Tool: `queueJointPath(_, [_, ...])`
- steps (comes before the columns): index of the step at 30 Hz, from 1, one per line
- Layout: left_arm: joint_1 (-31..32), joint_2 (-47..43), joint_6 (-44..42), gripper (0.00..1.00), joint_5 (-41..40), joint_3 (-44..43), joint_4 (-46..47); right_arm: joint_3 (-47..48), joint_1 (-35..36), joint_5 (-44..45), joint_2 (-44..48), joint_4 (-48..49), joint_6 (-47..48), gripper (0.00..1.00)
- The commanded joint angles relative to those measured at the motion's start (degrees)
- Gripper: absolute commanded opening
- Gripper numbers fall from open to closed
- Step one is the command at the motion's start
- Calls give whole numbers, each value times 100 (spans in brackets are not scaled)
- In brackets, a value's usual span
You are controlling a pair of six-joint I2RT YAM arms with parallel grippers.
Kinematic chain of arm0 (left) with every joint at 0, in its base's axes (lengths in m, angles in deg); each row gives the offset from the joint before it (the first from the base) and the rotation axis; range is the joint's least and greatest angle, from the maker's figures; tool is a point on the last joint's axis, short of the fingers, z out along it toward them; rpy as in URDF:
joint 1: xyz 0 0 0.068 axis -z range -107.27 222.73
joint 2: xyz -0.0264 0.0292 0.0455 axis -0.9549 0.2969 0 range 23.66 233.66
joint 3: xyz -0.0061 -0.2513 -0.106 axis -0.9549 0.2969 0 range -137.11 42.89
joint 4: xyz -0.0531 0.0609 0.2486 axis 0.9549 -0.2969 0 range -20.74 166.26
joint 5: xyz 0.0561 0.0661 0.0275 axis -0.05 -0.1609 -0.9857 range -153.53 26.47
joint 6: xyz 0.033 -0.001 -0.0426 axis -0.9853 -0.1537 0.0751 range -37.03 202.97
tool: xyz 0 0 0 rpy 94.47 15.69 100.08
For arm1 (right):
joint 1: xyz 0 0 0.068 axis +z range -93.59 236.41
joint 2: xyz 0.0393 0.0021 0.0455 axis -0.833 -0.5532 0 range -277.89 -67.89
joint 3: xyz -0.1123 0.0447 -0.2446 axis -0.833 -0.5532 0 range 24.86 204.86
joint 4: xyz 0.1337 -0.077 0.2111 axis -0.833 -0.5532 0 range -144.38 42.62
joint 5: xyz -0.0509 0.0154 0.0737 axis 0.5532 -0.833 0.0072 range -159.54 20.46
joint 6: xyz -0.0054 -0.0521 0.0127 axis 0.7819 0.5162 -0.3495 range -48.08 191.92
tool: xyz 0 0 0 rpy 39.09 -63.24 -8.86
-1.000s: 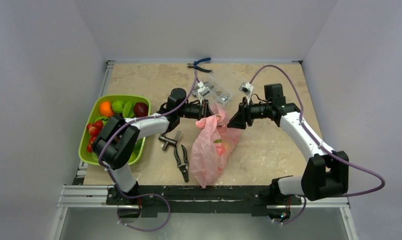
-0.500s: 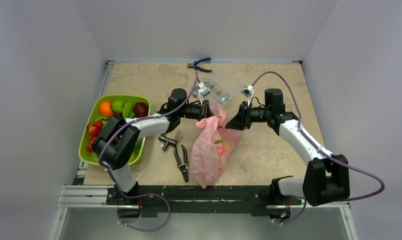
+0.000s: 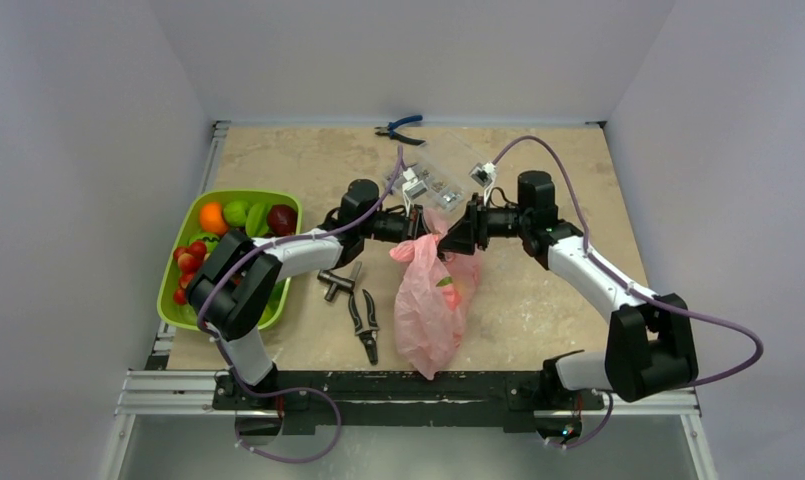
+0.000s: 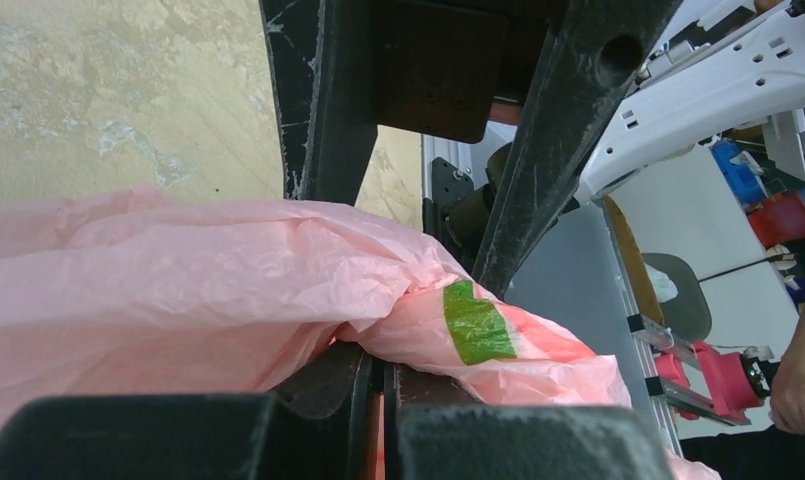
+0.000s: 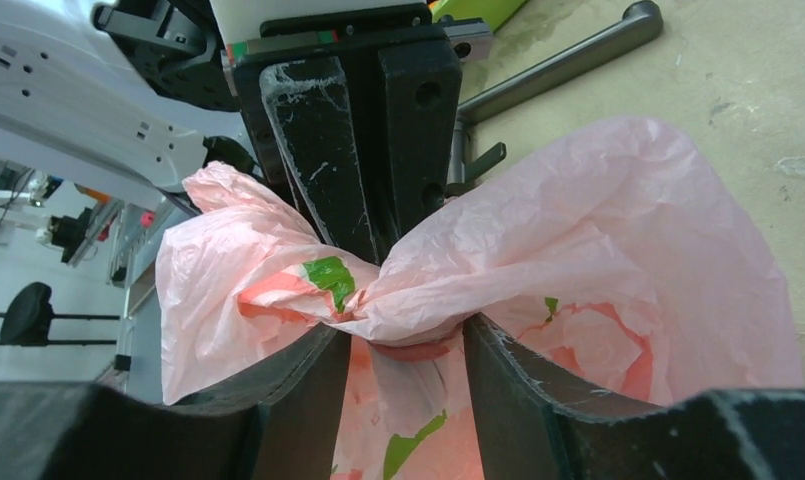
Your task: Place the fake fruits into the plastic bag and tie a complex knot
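The pink plastic bag (image 3: 430,305) hangs from its gathered top at mid-table, with a red and green print on the film. My left gripper (image 3: 416,228) is shut on the bag's top film (image 4: 208,270); its fingers (image 4: 378,372) pinch pink plastic. My right gripper (image 3: 448,240) faces it from the right with its jaws apart, straddling the bunched neck (image 5: 398,300) of the bag. The film twists together where the left fingers (image 5: 323,150) hold it; I cannot tell if a knot is there. Fake fruits (image 3: 233,215) lie in the tray on the left.
A lime-green tray (image 3: 171,295) sits at the left edge. Black pliers (image 3: 364,322) and a grey T-handle tool (image 3: 338,282) lie left of the bag. A clear plastic box (image 3: 443,172) and blue-handled pliers (image 3: 400,127) are at the back.
My right gripper has moved left, up to the bag's neck and close to the left gripper. The bag now hangs narrower and straighter.
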Motion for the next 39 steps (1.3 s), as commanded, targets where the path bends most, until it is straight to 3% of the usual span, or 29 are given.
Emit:
queueJointPath(1, [66, -129, -171, 0, 81, -84, 211, 270, -1, -172, 110, -940, 907, 49])
queueJointPath(5, [27, -149, -180, 0, 82, -54, 228, 518, -254, -209, 243, -2560, 2237, 56])
queueJointPath(8, [24, -118, -160, 0, 87, -79, 249, 677, -336, -176, 263, -3241, 2815, 58])
queueJointPath(18, [40, -80, -137, 0, 121, -122, 272, 356, -325, -249, 215, -2005, 1944, 54])
queueJointPath(20, [47, -81, -147, 0, 129, -128, 248, 366, -328, -276, 179, -1931, 1893, 50])
queueJointPath(25, [48, -65, -199, 0, 120, -185, 176, 435, -327, -343, 145, -2062, 2054, 30])
queueJointPath(27, [49, -60, -209, 0, 124, -208, 166, 502, -329, -401, 103, -2311, 2272, 29])
queueJointPath(30, [54, -52, -204, 0, 124, -216, 171, 568, -323, -410, 43, -2560, 2460, 37])
queueJointPath(34, [81, -38, -185, 0, 142, -233, 208, 559, -320, -336, 29, -2399, 2362, 30])
queueJointPath(39, [86, -91, -256, 0, 164, -207, 96, 608, -334, -465, 34, -2405, 2405, 0])
